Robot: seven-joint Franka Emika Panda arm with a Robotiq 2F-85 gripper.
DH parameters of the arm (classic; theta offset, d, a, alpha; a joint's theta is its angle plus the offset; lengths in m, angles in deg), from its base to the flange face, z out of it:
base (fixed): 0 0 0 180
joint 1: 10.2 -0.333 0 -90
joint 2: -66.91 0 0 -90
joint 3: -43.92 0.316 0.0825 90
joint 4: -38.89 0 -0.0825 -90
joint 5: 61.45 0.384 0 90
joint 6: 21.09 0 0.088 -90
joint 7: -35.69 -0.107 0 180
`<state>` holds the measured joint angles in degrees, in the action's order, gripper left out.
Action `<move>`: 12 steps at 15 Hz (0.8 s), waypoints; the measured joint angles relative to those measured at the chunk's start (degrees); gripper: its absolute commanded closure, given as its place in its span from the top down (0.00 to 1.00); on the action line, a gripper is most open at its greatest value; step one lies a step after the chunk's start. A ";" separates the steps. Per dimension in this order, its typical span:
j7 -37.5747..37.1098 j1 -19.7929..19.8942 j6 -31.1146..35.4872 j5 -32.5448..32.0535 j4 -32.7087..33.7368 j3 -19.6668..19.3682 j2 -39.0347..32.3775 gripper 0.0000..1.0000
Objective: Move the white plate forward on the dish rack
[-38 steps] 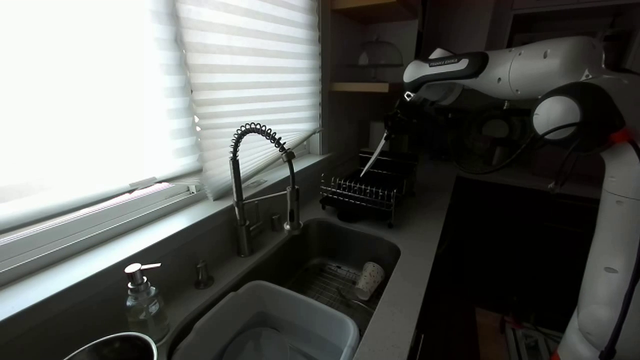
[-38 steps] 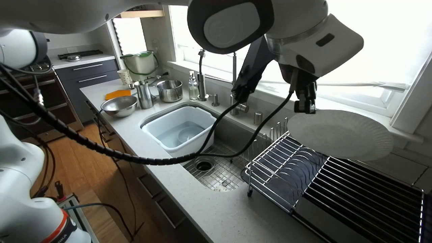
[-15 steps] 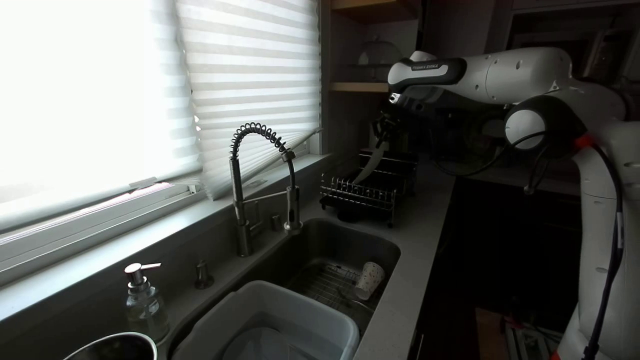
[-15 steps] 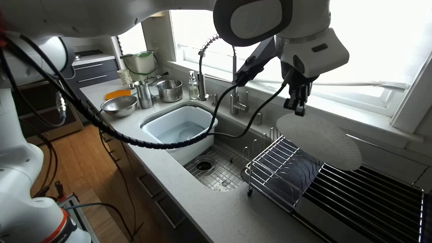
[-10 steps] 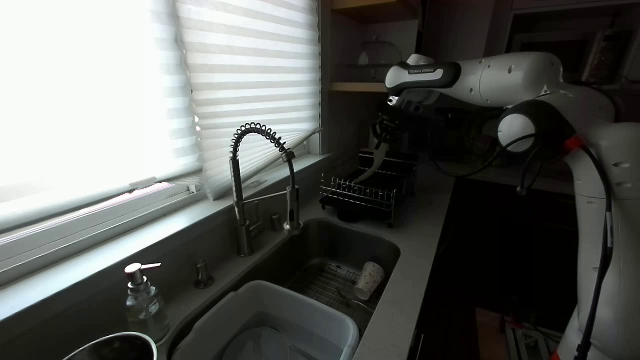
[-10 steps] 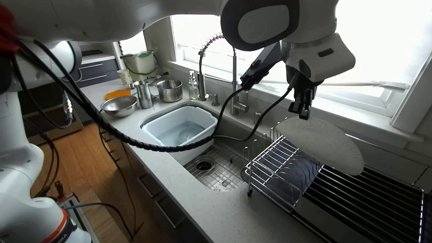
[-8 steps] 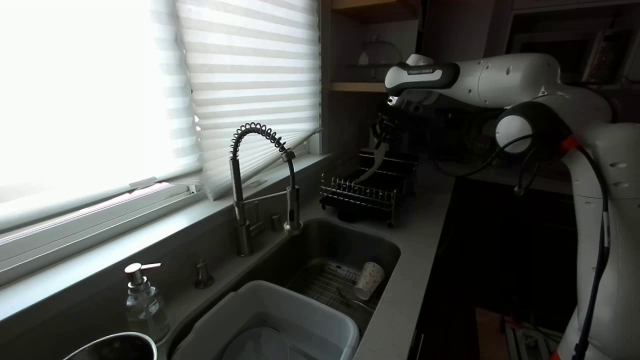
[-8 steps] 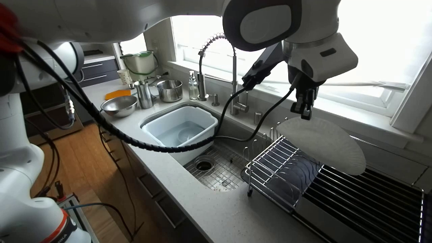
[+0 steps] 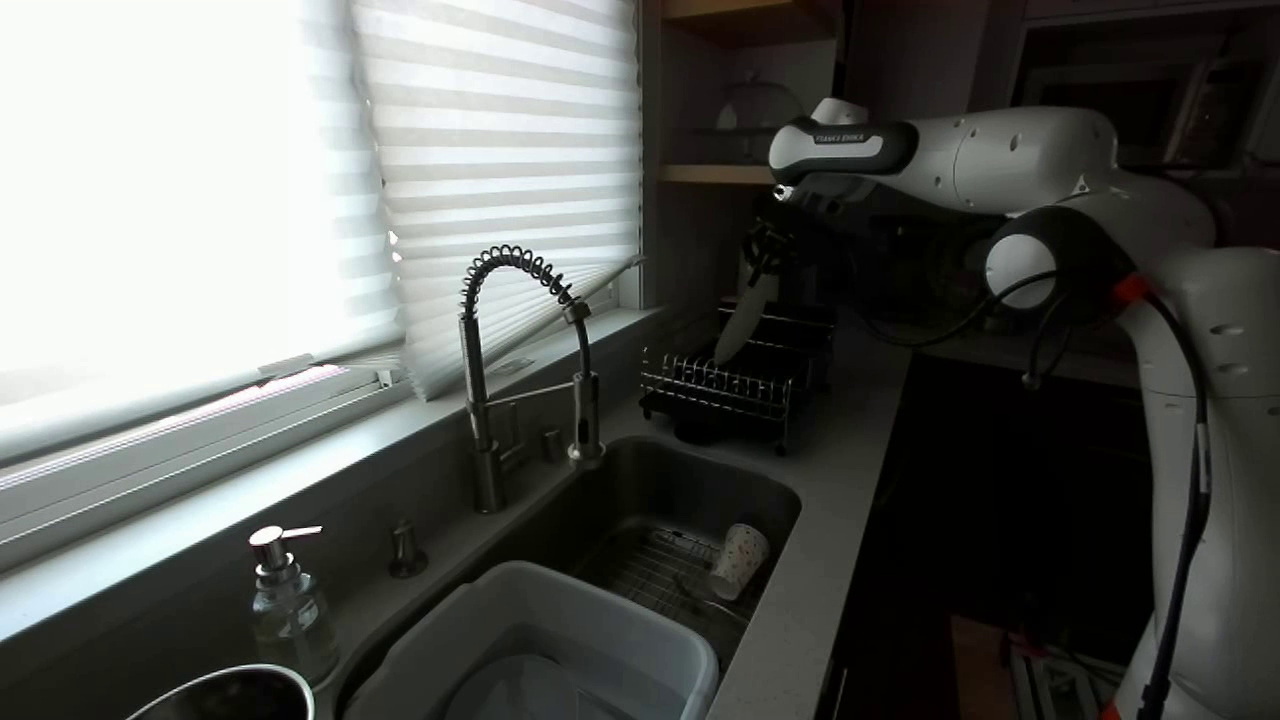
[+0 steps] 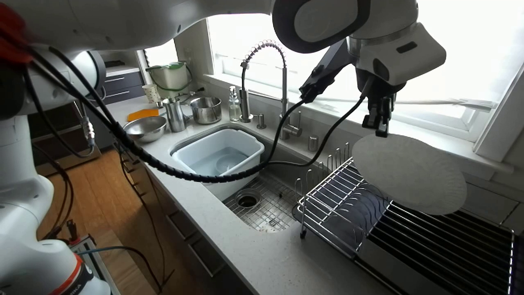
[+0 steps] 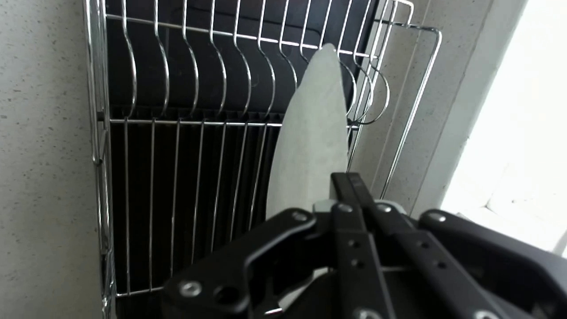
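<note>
Wrist view: hand (image 11: 347, 178) pinching plate (image 11: 310, 141) by rim; plate tilted, below hand, over rack (image 11: 177, 122); cannot tell whether plate touches rack.

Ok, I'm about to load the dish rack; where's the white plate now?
At the right in an exterior view, the white plate is tilted over the dish rack, its upper rim held in the end effector.
</note>
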<state>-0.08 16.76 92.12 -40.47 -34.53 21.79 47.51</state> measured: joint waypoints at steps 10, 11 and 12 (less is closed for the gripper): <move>0.48 -0.30 0.19 0.01 1.36 0.45 -2.55 0.40; 0.72 -0.32 0.19 0.01 1.62 0.58 -2.78 0.47; 0.98 -0.33 0.20 0.01 1.82 0.67 -2.94 0.56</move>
<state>0.90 16.42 92.32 -40.46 -32.71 22.46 44.57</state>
